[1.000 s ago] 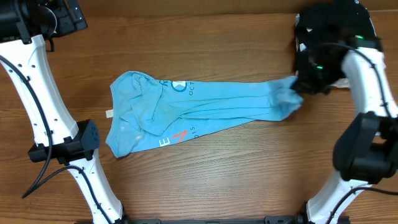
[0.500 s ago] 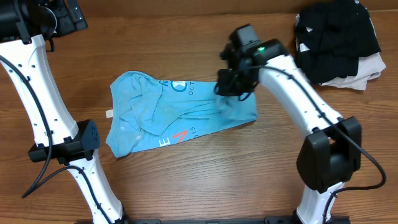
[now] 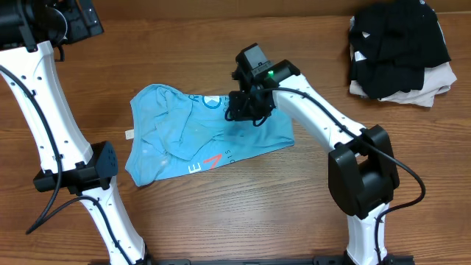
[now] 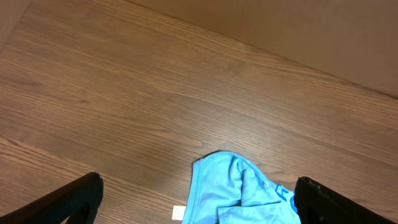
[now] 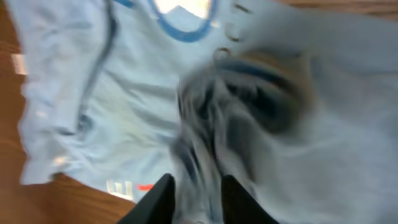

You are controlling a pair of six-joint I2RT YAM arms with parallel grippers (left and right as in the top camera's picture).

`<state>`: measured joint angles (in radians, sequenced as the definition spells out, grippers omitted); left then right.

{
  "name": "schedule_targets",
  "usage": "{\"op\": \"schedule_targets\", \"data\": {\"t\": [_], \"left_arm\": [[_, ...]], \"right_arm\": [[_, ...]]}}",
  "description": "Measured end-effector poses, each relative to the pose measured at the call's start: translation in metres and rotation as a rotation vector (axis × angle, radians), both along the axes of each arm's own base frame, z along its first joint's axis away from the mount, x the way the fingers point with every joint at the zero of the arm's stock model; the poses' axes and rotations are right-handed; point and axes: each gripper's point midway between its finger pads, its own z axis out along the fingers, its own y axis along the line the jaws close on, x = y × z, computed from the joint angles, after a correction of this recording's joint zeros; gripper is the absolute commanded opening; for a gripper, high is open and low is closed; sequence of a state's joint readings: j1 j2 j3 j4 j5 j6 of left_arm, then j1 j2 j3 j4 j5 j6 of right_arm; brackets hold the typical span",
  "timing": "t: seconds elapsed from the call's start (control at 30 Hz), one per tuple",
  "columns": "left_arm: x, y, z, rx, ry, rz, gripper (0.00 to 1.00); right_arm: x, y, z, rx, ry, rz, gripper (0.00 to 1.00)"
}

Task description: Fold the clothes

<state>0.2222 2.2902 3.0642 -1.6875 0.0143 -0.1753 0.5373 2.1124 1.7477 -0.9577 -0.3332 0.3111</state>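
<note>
Wooden counter: the T-shirt lies under the right gripper, with black garments well apart to its right. Since 1 second ago it has carried the T-shirt hem leftward, doubling the cloth beneath it. Arm outstretched, jaws narrow, letting go of the cloth. Left gripper is wide, off to the shirt's side.

Wooden table; T-shirt, garment pile
</note>
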Motion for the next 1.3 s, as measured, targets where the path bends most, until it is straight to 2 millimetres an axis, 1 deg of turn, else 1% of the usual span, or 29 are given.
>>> {"op": "schedule_targets", "data": {"t": [0.1, 0.2, 0.23, 0.27, 0.3, 0.33, 0.37, 0.43, 0.5, 0.53, 0.6, 0.67, 0.73, 0.83, 0.93, 1.0, 1.1, 1.17, 1.23, 1.3], "left_arm": [[0.000, -0.001, -0.001, -0.005, 0.003, -0.003, 1.00], [0.001, -0.004, -0.009, -0.025, 0.029, -0.018, 1.00], [0.001, -0.006, -0.015, -0.034, 0.047, -0.029, 1.00], [0.002, -0.009, -0.022, -0.046, 0.072, -0.048, 1.00], [0.002, -0.011, -0.032, -0.060, 0.104, -0.067, 1.00], [0.001, -0.014, -0.039, -0.070, 0.128, -0.083, 1.00], [0.001, -0.016, -0.051, -0.082, 0.169, -0.107, 1.00], [-0.001, -0.023, -0.075, -0.103, 0.247, -0.154, 1.00], [-0.007, -0.028, -0.101, -0.122, 0.335, -0.198, 1.00], [-0.011, -0.031, -0.116, -0.131, 0.384, -0.222, 1.00], [-0.019, -0.037, -0.142, -0.149, 0.471, -0.269, 1.00], [-0.030, -0.041, -0.169, -0.167, 0.556, -0.312, 1.00], [-0.036, -0.044, -0.194, -0.180, 0.611, -0.344, 1.00], [-0.045, -0.047, -0.231, -0.190, 0.673, -0.395, 1.00], [-0.056, -0.049, -0.263, -0.199, 0.719, -0.436, 1.00], [-0.068, -0.052, -0.282, -0.210, 0.759, -0.466, 1.00], [-0.083, -0.055, -0.303, -0.225, 0.803, -0.498, 1.00], [-0.090, -0.056, -0.312, -0.232, 0.820, -0.507, 1.00], [-0.096, -0.058, -0.319, -0.237, 0.833, -0.525, 1.00], [-0.099, -0.060, -0.320, -0.245, 0.837, -0.546, 1.00]], "right_arm": [[-0.009, 0.012, 0.007, 0.061, 0.024, 0.049, 0.37], [-0.012, 0.017, 0.021, 0.100, 0.043, 0.075, 0.47], [-0.011, 0.015, 0.028, 0.107, 0.044, 0.082, 0.57], [-0.010, 0.010, 0.037, 0.107, 0.045, 0.083, 0.76], [-0.007, 0.002, 0.046, 0.105, 0.044, 0.077, 0.84], [-0.003, -0.006, 0.053, 0.100, 0.038, 0.064, 0.86], [-0.001, -0.015, 0.060, 0.095, 0.033, 0.056, 0.86], [0.006, -0.042, 0.076, 0.080, 0.025, 0.018, 0.86], [0.011, -0.066, 0.086, 0.066, 0.023, -0.020, 0.86], [0.013, -0.079, 0.089, 0.056, 0.027, -0.041, 0.86], [0.014, -0.101, 0.089, 0.030, 0.046, -0.081, 0.86], [0.015, -0.115, 0.086, 0.000, 0.059, -0.106, 0.86], [0.016, -0.121, 0.084, -0.017, 0.058, -0.112, 0.86], [0.016, -0.121, 0.084, -0.026, 0.052, -0.103, 0.86], [0.015, -0.122, 0.083, -0.033, 0.047, -0.095, 0.88], [0.015, -0.122, 0.083, -0.039, 0.044, -0.091, 0.89], [0.015, -0.123, 0.083, -0.040, 0.042, -0.087, 0.90], [0.015, -0.123, 0.082, -0.043, 0.042, -0.087, 0.91], [0.015, -0.124, 0.082, -0.048, 0.041, -0.086, 0.92], [0.015, -0.125, 0.082, -0.051, 0.040, -0.086, 0.92]]}}
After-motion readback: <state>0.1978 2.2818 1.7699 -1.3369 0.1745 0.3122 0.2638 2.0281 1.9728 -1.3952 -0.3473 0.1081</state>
